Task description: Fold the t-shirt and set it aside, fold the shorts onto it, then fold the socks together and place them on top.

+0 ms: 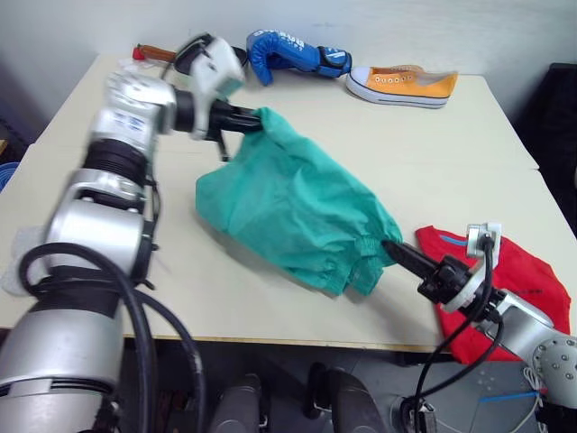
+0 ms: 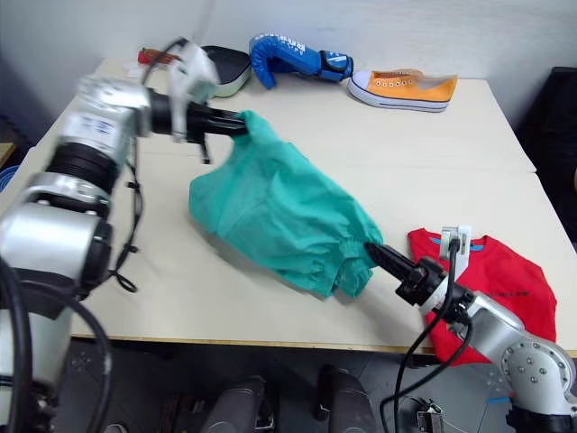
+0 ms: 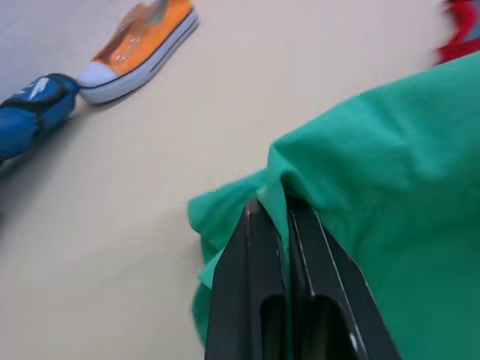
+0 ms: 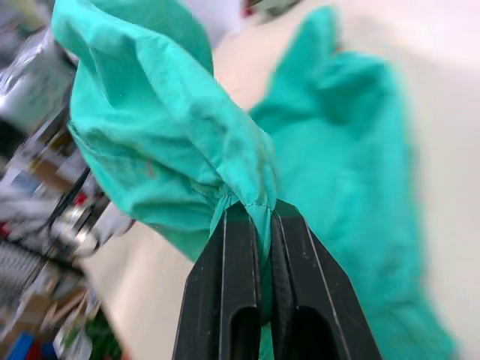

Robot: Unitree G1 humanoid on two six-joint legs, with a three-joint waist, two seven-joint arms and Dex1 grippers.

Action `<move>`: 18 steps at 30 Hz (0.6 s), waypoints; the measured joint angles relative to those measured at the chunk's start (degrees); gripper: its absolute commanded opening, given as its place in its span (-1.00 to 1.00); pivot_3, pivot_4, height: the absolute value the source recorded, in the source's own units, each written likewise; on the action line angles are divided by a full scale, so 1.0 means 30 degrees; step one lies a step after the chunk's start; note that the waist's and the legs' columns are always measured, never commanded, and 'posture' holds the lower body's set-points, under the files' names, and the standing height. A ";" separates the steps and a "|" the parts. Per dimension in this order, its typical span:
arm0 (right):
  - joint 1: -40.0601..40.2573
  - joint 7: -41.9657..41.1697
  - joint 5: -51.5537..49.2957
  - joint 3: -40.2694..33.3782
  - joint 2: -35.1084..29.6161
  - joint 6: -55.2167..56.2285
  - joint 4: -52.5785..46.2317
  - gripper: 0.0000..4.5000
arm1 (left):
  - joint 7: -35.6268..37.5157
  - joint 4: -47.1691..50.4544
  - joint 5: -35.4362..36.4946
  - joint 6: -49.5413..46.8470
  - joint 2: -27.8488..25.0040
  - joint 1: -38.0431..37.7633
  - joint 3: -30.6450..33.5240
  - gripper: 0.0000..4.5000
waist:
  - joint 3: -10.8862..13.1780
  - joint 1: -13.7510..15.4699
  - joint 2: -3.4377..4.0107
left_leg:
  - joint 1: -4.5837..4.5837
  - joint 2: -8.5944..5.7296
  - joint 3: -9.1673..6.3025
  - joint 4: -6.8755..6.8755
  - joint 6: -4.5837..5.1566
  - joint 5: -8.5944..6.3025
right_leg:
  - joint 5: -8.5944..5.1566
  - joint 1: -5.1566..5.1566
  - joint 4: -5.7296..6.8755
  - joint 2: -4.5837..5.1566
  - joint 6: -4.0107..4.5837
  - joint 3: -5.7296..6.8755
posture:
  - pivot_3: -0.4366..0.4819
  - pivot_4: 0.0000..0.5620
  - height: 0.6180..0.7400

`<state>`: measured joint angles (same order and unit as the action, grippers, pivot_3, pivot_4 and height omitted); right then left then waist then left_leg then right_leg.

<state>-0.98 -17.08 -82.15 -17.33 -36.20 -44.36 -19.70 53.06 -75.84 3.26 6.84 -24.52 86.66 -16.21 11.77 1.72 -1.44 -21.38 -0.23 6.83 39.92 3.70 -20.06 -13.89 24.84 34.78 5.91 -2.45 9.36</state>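
Both end effectors clamping shorts [image 1: 297, 203]

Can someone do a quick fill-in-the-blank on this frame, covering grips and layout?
1. Both hands are shut on the ____ , which is teal-green.
2. The t-shirt lies by the table's near edge beside the right hand, and its colour is ____.
3. At the far side of the table, the orange shoe lies next to a blue ____.
4. The left hand grips the fabric at the end ____ from the robot.

Missing words: shorts; red; boxing glove; farther
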 measured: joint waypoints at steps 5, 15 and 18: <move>-0.0047 0.2360 0.0971 0.0243 0.0001 -0.0642 -0.0080 -1.00 | -0.5131 -0.0754 -0.2260 0.0433 0.2010 -0.0034 0.0260 -0.90 | -0.0001 -0.0161 0.0001 | 0.0013 0.0012 0.0030 0.0016 -0.0001 0.0001 | 0.0000 0.0030 0.0067 0.0014 0.0001 -0.0045 | -0.05 -0.47 1.00; 0.0804 0.3287 0.3311 -0.0374 -0.0667 -0.0694 -0.2601 0.45 | -0.7244 -0.1311 -0.4206 -0.0146 0.2008 -0.1049 0.2082 0.43 | 0.0000 -0.0053 0.0010 | -0.0064 -0.0007 0.0071 0.0049 0.0002 0.0003 | 0.0000 0.0140 0.0121 0.0052 0.0001 -0.0070 | -0.05 -0.47 1.00; 0.1198 0.2616 0.3295 -0.2223 -0.2352 -0.0637 -0.4499 0.91 | -0.5694 -0.1271 -0.4000 0.0334 0.0954 -0.1046 0.3108 0.87 | 0.0001 -0.0074 0.0010 | -0.0060 -0.0002 0.0068 0.0045 0.0001 0.0003 | 0.0000 0.0142 0.0118 0.0046 0.0001 -0.0066 | -0.05 -0.47 1.00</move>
<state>2.61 -9.23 -72.27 -24.00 -43.25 -46.27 -33.20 35.97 -79.65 -8.74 7.84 -21.66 83.52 -6.89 11.77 1.49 -1.41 -21.56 -0.23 7.04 40.05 3.70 -20.05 -13.90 25.26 35.14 6.05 -2.45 9.16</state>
